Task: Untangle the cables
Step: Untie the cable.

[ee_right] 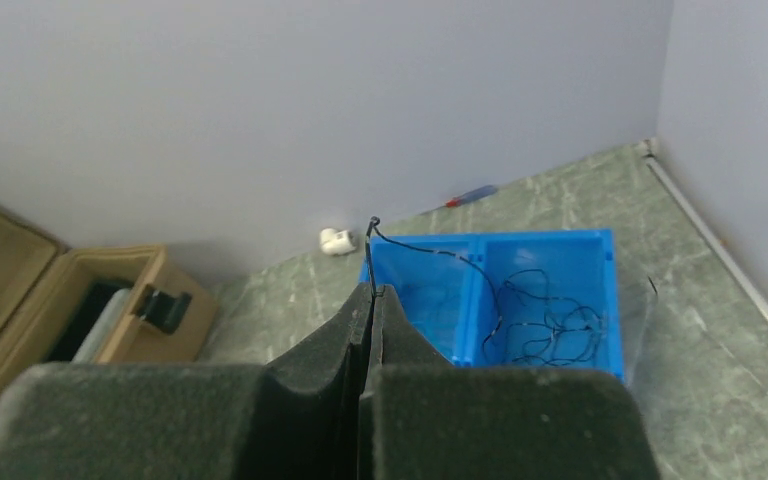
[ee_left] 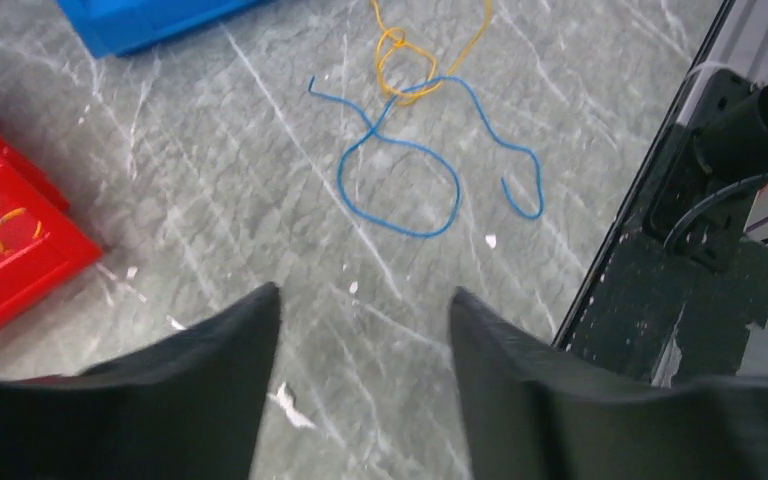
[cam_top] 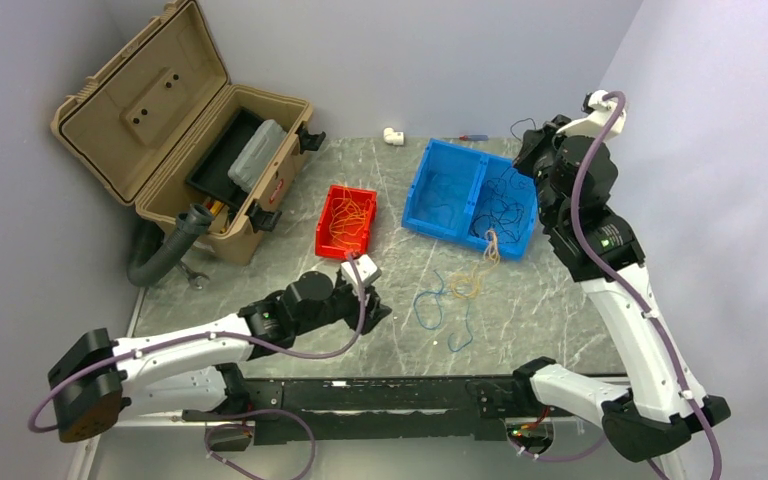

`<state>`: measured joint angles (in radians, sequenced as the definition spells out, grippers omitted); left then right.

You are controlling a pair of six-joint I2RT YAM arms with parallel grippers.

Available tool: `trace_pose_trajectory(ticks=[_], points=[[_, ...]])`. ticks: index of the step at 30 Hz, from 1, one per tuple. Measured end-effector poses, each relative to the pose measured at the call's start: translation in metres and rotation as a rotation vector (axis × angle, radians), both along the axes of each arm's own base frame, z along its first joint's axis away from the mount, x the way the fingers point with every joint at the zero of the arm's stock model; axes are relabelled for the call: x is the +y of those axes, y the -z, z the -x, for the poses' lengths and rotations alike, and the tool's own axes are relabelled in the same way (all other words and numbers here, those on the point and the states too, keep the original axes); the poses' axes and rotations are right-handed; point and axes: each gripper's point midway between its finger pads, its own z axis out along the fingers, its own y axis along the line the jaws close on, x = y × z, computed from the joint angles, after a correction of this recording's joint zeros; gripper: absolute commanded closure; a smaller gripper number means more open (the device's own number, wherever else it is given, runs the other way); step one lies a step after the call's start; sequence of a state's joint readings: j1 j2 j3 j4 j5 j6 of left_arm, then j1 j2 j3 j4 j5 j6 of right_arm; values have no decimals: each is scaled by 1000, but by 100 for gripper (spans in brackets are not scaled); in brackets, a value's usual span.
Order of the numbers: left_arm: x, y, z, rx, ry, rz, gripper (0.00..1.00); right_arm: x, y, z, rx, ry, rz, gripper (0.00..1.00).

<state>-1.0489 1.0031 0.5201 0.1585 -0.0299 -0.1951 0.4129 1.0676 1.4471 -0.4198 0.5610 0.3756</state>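
Observation:
On the grey table a blue cable lies in loose loops, hooked through a small yellow cable knot. My left gripper hovers just short of them, open, with only bare table between its fingers. In the top view the blue cable and the yellow cable lie right of the left gripper. My right gripper is raised above the blue bin and shut on a thin black cable. That cable trails down into the black tangle in the bin.
A red bin holds orange cables. An open tan toolbox stands at the back left, with a black hose and a wrench beside it. A white fitting and a red-blue tool lie by the back wall.

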Motion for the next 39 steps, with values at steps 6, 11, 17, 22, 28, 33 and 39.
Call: trace_pose_trajectory(ticks=[6,11,17,22,28,33,39], points=[[-40,-14,-18,-75,47,62,1,16,-35,15,-55,-116,-72,100],[-74,-34,-34,-187,90,145,1,31,-72,40,-142,-249,-158,100],[-102,-58,-49,-332,115,238,1,53,-89,63,-184,-410,-231,100],[-128,-81,-61,-407,130,302,0,69,-95,71,-194,-509,-273,100],[-147,-93,-65,-440,164,351,4,81,-95,74,-179,-572,-301,100],[-160,-103,-67,-458,188,380,9,84,-95,76,-178,-589,-309,100],[-175,-114,-70,-455,207,413,97,84,-97,79,-182,-594,-312,100]])
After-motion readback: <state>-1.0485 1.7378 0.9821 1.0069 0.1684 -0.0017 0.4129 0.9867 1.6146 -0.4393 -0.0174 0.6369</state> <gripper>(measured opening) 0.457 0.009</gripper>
